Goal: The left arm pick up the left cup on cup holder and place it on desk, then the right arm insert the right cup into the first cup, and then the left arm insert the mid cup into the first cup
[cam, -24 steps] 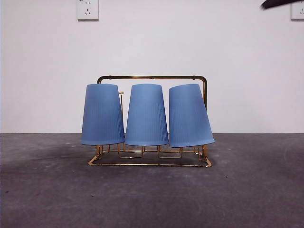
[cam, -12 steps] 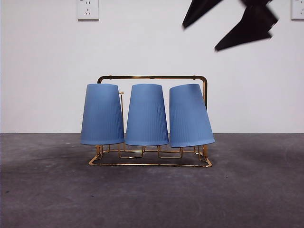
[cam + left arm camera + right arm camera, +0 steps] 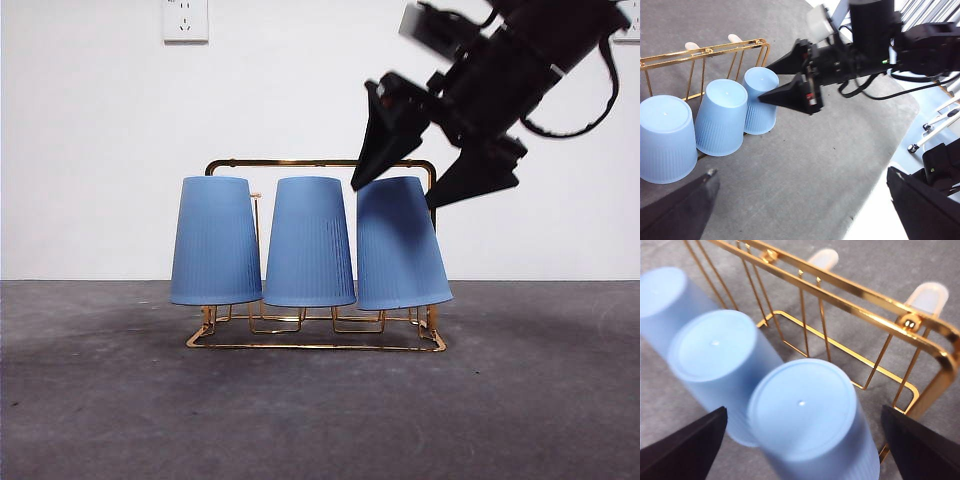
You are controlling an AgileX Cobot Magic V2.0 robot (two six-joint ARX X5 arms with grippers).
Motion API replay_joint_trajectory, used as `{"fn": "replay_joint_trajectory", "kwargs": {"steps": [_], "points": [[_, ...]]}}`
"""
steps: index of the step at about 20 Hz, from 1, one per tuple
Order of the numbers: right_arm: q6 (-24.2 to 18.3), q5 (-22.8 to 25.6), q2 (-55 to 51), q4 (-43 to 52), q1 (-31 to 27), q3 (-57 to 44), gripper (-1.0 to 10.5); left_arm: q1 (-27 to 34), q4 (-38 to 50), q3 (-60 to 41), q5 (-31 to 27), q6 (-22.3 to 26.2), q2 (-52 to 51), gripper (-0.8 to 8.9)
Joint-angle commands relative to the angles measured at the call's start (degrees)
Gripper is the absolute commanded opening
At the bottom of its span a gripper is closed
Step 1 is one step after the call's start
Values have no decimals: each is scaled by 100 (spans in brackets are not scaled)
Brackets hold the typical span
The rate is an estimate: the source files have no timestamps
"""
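Note:
Three blue ribbed cups stand upside down on the gold cup holder: left cup, mid cup, right cup, which leans left. My right gripper comes in from the upper right, open, one jaw on either side of the right cup's top and not gripping it. In the left wrist view this gripper hangs over the right cup. My left gripper is open and empty, well back from the rack above the desk, and out of the front view.
A white wall with sockets stands behind the rack. The holder's gold frame rises just behind the cups. The desk's edge lies past the right arm.
The right arm has come down from the top right corner to the right cup's top, jaws open. The cups and the rack have not moved.

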Motion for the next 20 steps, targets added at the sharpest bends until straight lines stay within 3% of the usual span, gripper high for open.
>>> {"fn": "replay_joint_trajectory", "kwargs": {"steps": [1, 6, 12, 20], "points": [[-22, 17, 260, 90, 31, 98, 476, -26, 42, 118, 44, 61, 20, 531], [63, 15, 431, 118, 31, 98, 274, -26, 42, 118, 44, 59, 20, 531], [76, -22, 334, 243, 31, 101, 264, -33, 42, 118, 44, 59, 20, 531], [129, -24, -623, 48, 31, 101, 264, -138, 42, 118, 42, 61, 22, 531]]}}
